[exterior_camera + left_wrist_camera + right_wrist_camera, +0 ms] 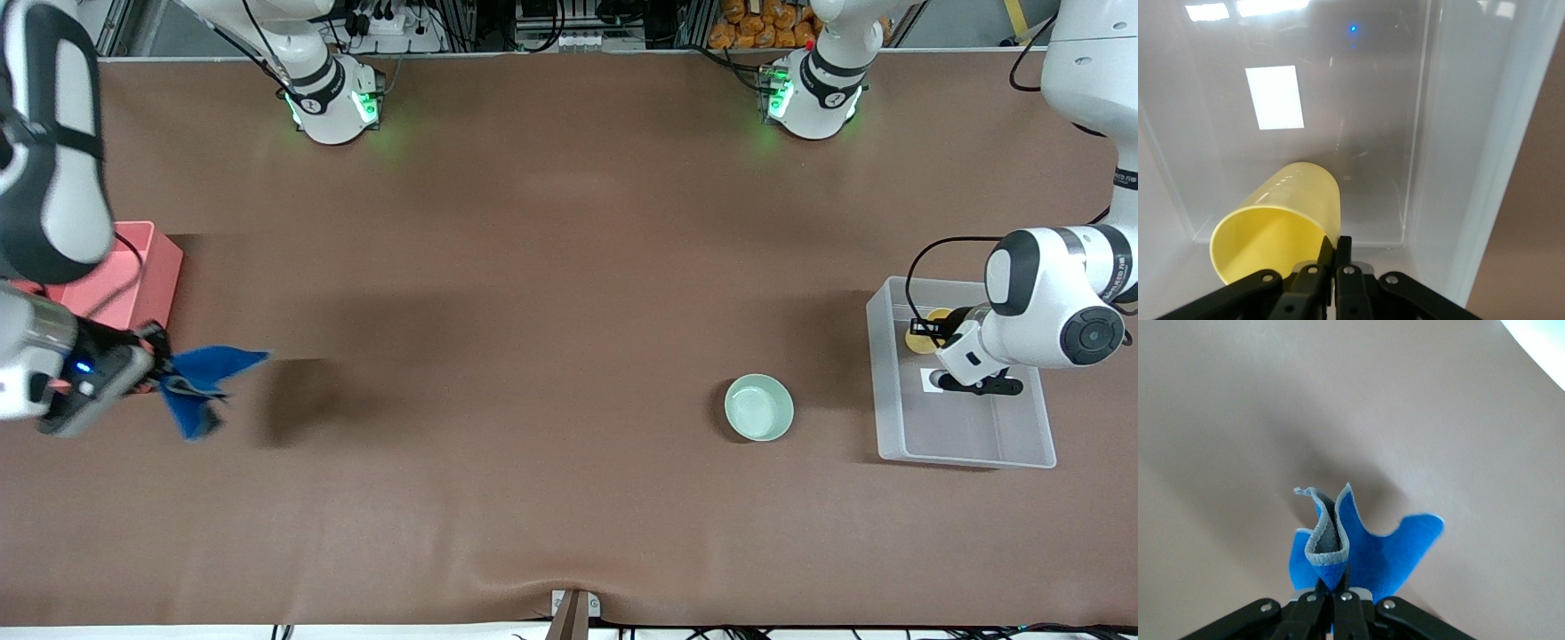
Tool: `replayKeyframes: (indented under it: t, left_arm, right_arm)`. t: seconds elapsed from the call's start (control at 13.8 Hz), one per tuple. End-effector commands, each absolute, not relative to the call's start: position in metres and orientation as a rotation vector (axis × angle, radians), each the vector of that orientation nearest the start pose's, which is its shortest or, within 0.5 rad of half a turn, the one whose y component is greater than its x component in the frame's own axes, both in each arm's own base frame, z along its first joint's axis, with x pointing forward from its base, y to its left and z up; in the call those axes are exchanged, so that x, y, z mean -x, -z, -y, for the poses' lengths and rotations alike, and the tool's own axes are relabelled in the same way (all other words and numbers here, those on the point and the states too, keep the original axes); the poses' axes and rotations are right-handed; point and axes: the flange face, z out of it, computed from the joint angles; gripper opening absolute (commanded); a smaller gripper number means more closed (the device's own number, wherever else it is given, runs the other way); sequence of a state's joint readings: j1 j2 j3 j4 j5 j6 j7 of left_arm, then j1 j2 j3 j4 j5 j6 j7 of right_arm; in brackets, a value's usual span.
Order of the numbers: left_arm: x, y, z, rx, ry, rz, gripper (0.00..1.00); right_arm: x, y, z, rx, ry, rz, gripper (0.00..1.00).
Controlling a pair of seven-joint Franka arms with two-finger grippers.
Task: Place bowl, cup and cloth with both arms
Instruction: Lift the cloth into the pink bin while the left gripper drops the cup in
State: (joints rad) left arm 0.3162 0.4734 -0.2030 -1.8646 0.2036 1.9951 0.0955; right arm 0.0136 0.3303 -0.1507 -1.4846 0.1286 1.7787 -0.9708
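Note:
The pale green bowl (758, 407) stands upright on the brown table, beside the clear bin (969, 458). My left gripper (931, 330) reaches down into that bin and is shut on the rim of the yellow cup (918, 337). In the left wrist view the cup (1285, 213) is tilted with its mouth toward the camera, and the gripper (1336, 250) pinches its wall. My right gripper (163, 369) is shut on the blue cloth (200, 387), which hangs bunched in the air over the table beside the pink bin (151, 267). The cloth (1378, 553) shows its grey edge in my right gripper (1336, 583).
The clear bin holds a white label (1275, 97) on its floor. The pink bin sits at the right arm's end of the table. The arm bases (333, 102) (813, 98) stand along the table's edge farthest from the front camera. A clamp (573, 613) sits at the near edge.

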Motion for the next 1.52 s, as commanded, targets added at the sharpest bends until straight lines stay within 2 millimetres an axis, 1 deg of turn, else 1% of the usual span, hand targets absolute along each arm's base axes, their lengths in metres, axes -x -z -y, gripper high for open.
replayKeyframes:
  t: [0.0,0.07,0.22,0.29,0.36,0.43,0.51,0.58,0.65,0.72,0.8,0.87,0.94,1.01,1.09,1.16,1.23,1.3,1.38,1.45]
  left_arm:
    - [-0.588,-0.241,-0.088,3.029,-0.490,-0.166,0.00]
    - [-0.588,-0.236,-0.090,3.026,-0.490,-0.168,0.00]
    - [-0.588,-0.230,-0.092,3.030,-0.485,-0.168,0.00]
    - [-0.588,-0.230,-0.092,3.030,-0.482,-0.166,0.43]
    - [-0.589,-0.231,-0.093,3.031,-0.480,-0.165,0.99]
    - [-0.590,-0.235,-0.093,3.030,-0.469,-0.164,1.00]
    - [-0.591,-0.242,-0.092,3.026,-0.465,-0.167,1.00]
    - [-0.591,-0.256,-0.093,3.023,-0.450,-0.163,1.00]
    - [-0.592,-0.271,-0.091,3.020,-0.443,-0.159,1.00]
    - [-0.594,-0.294,-0.087,3.019,-0.419,-0.156,1.00]
    - [-0.598,-0.316,-0.077,3.016,-0.403,-0.169,1.00]
    - [-0.606,-0.341,-0.054,3.025,-0.389,-0.207,1.00]
    - [-0.613,-0.362,-0.037,3.037,-0.386,-0.221,1.00]
    - [-0.619,-0.377,-0.020,3.071,-0.387,-0.208,1.00]
    - [-0.623,-0.387,-0.005,3.108,-0.377,-0.136,1.00]
    - [-0.624,-0.390,0.010,3.143,-0.359,-0.035,1.00]
    - [-0.629,-0.396,0.025,3.165,-0.325,0.052,1.00]
    - [-0.633,-0.400,0.039,3.178,-0.269,0.115,1.00]
    - [-0.638,-0.394,0.053,3.187,-0.225,0.187,1.00]
    - [-0.641,-0.386,0.061,3.179,-0.193,0.321,1.00]
  right_arm:
    - [-0.626,-0.516,0.112,2.821,0.000,1.241,0.00]
    - [-0.614,-0.524,0.138,2.822,-0.009,1.221,0.00]
    - [-0.593,-0.536,0.184,2.827,-0.010,1.182,0.00]
    - [-0.585,-0.537,0.207,2.821,-0.007,1.192,0.00]
    - [-0.573,-0.535,0.239,2.830,-0.003,1.168,0.00]
    - [-0.562,-0.534,0.265,2.840,0.006,1.149,0.00]
    - [-0.555,-0.530,0.283,2.836,0.004,1.157,0.00]
    - [-0.548,-0.522,0.301,2.829,-0.014,1.175,0.00]
    - [-0.542,-0.503,0.321,2.817,-0.046,1.183,0.00]
    - [-0.535,-0.476,0.344,2.796,-0.074,1.168,0.00]
    - [-0.529,-0.455,0.366,2.790,-0.079,1.157,0.00]
    - [-0.524,-0.438,0.382,2.781,-0.083,1.161,0.00]
    - [-0.520,-0.418,0.396,2.771,-0.091,1.158,0.00]
    - [-0.515,-0.400,0.407,2.769,-0.098,1.139,0.00]
    - [-0.512,-0.387,0.415,2.780,-0.085,1.119,0.00]
    - [-0.511,-0.378,0.421,2.803,-0.071,1.114,0.00]
    - [-0.512,-0.370,0.427,2.828,-0.061,1.116,0.00]
    - [-0.516,-0.361,0.429,2.833,-0.058,1.132,0.00]
    - [-0.516,-0.353,0.432,2.837,-0.059,1.139,0.00]
    - [-0.515,-0.344,0.435,2.836,-0.066,1.130,0.00]
